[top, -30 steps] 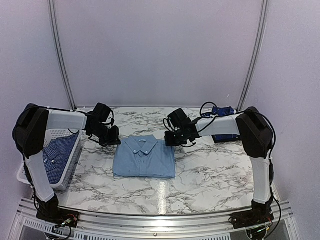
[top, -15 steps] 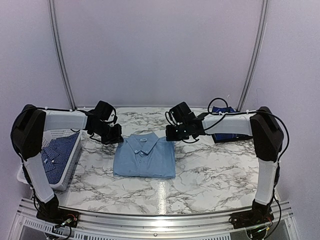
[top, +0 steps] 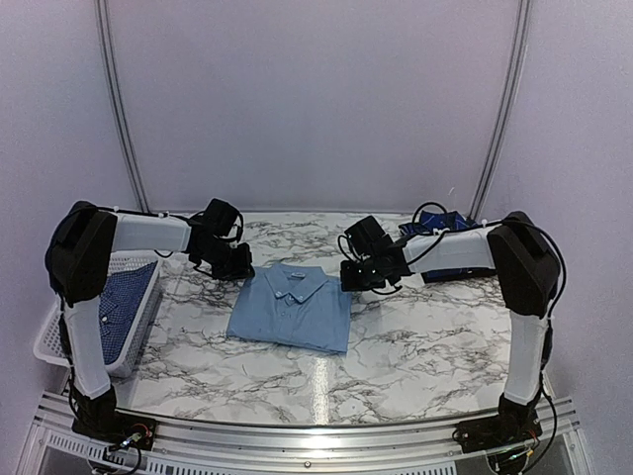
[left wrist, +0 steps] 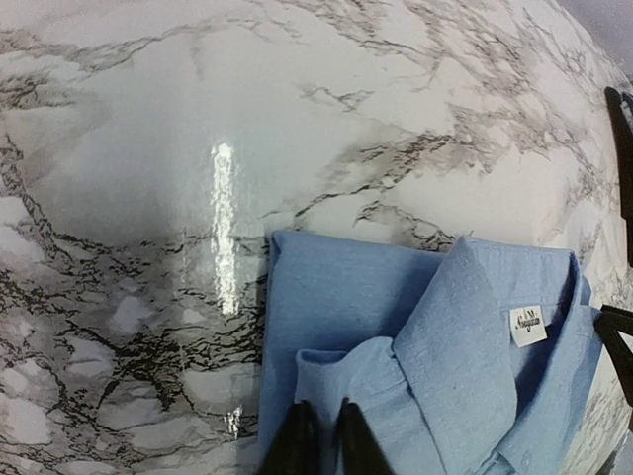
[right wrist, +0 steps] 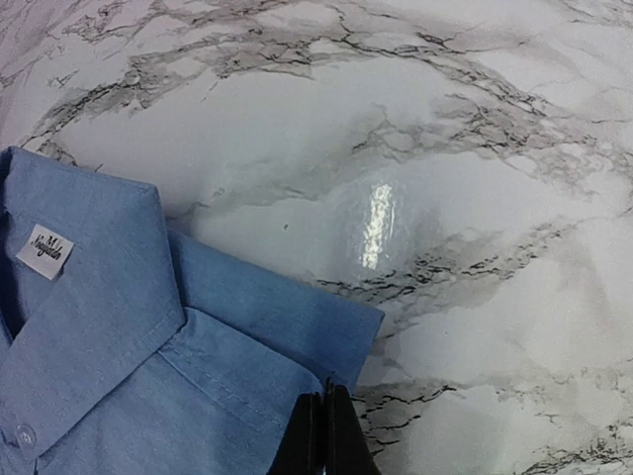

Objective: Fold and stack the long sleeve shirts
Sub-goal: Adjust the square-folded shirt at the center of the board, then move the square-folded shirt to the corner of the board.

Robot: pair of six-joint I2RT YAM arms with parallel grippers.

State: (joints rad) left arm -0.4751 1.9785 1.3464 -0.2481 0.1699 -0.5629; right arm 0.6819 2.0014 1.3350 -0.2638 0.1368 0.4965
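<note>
The left jaws are opening at the far-left shoulder fold of the folded light blue shirt (top: 289, 309). The right jaws are clamped together on its opposite shoulder edge. The shirt lies mid desk (top: 425, 346), collar pointing away from the arms. A blue checked shirt (top: 124, 302) sits in a white basket (top: 49, 346) at left. A dark blue shirt (top: 440, 223) lies far right.

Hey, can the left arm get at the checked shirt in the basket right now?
Probably, but not straight away. The checked shirt lies uncovered in the white basket beside that arm. The left gripper is only just opening on the light blue shirt, though, so it must let go first.
</note>
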